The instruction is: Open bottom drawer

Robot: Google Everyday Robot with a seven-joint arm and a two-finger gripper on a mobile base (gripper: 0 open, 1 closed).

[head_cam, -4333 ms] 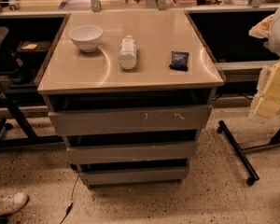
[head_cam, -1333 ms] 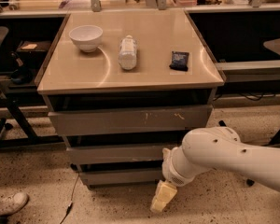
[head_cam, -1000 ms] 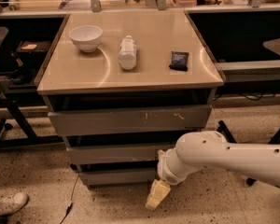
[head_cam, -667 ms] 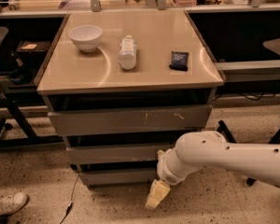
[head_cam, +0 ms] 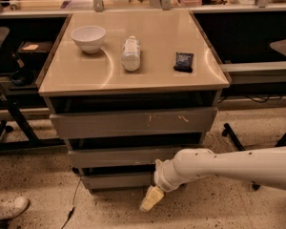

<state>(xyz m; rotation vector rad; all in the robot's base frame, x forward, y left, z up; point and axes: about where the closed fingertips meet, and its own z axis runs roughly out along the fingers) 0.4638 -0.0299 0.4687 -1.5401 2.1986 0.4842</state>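
The gripper [head_cam: 150, 199] hangs low over the speckled floor [head_cam: 38, 185], at the end of a white arm [head_cam: 219, 168] coming in from the right. Just above and left of it is the bottom drawer [head_cam: 117, 180] (narrowest of three grey fronts). Well above it, the tabletop [head_cam: 152, 78] carries a bowl [head_cam: 88, 37], a lying bottle [head_cam: 130, 54] and a dark packet [head_cam: 183, 61].

On the worktop [head_cam: 152, 80]: bowl [head_cam: 88, 37] left, bottle [head_cam: 130, 54] middle, packet [head_cam: 183, 61] right. The pincer [head_cam: 150, 199] hangs before the bottom drawer [head_cam: 117, 180].
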